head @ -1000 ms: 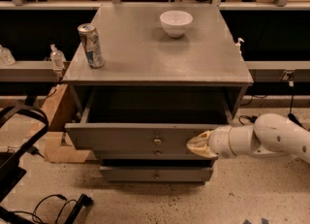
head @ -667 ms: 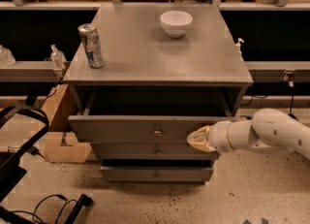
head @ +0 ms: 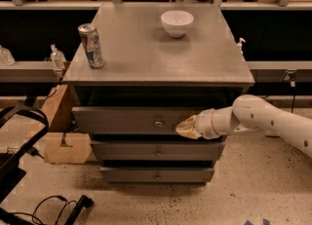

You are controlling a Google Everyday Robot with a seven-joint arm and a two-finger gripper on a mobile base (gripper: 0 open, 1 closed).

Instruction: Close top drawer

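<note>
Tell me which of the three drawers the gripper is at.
The top drawer: the gripper sits at its front, right of the knob. The middle drawer and bottom drawer lie below it.

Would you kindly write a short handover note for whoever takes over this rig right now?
Gripper: against the top drawer front, right of its knob.
Top drawer: nearly in; a dark gap shows under the cabinet top.
Done: most of the closing, apparently.
Left: push it flush, then back the arm away.
On top: soda can, white bowl.
</note>
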